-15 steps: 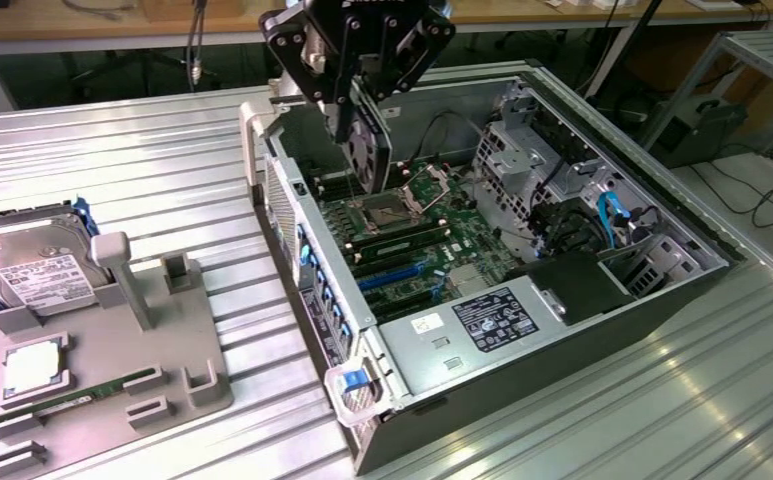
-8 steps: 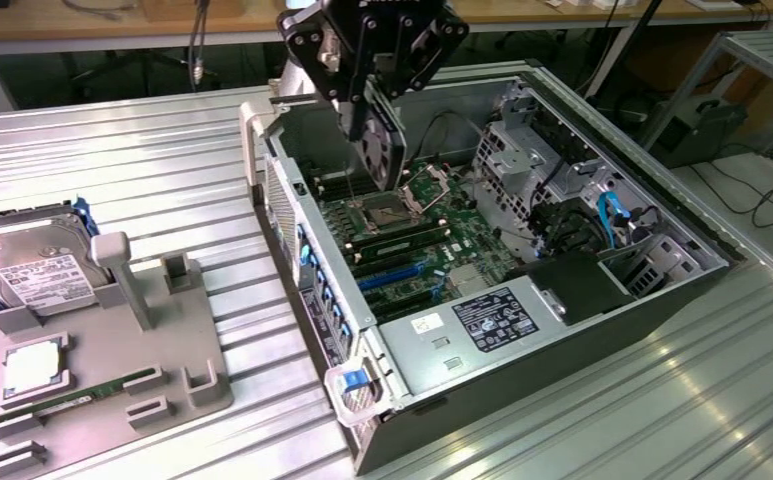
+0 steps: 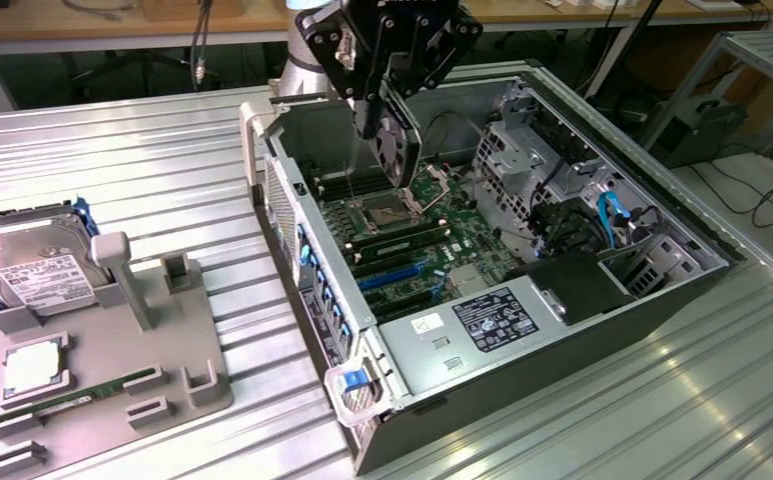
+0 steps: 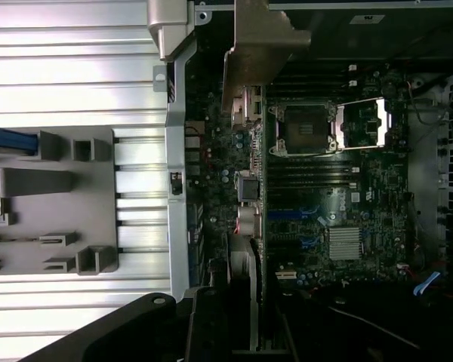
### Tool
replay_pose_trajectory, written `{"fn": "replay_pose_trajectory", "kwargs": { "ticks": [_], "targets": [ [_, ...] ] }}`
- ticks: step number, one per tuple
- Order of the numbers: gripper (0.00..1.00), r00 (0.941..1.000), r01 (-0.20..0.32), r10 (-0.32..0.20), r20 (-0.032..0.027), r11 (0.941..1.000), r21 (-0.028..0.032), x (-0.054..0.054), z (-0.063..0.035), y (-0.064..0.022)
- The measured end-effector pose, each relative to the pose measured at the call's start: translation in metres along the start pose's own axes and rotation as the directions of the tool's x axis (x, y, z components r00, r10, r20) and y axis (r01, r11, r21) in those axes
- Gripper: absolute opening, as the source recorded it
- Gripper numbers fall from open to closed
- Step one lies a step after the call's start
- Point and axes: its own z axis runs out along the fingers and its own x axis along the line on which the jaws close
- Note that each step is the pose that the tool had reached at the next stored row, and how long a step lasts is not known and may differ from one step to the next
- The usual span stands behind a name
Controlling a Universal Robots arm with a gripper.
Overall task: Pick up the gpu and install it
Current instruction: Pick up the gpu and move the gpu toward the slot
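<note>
I have the gpu [image 3: 394,150] up in the air over the open case [image 3: 520,410]. The jaws pinch it along its upper edge, so it hangs upright below the arm [image 3: 309,40] with its dark fan face turned toward the exterior view's left. It is not seated in any slot. In the exterior view its lower edge sits above the motherboard [image 3: 420,235], over the socket [image 3: 393,210] with its lid raised, and the blue slots [image 3: 393,275] lie nearer the camera than the card. In the wrist view I see the gpu [image 4: 249,256] edge-on as a thin strip running away from the jaws, with its silver bracket [image 4: 260,45] at the far end. The strip lines up along the motherboard's [image 4: 347,188] edge beside the case's silver wall [image 4: 177,151], with the socket [image 4: 302,128] just to one side of it. The case lies on its side on the ribbed metal table [image 3: 119,170], toward the table's edge on the exterior view's right. A grey fixture [image 3: 159,370] sits beside it, near the table's corner on the exterior view's left. On that fixture a hard drive [image 3: 26,262] lies flat at the end farther from the camera. A square chip [image 3: 35,365] rests in a pocket nearer the camera, and a memory stick [image 3: 79,392] lies just beside the chip. In the wrist view the fixture [image 4: 53,196] shows on the table [image 4: 60,83], apart from the case wall.
</note>
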Motion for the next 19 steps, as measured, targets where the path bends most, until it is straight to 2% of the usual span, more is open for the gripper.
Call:
{"fn": "replay_pose_trajectory", "kwargs": {
  "ticks": [19],
  "targets": [
    [0.28, 1.0000, 0.000, 0.000, 0.0000, 1.0000, 0.0000, -0.028, 0.0005, 0.0007]
  ]
}}
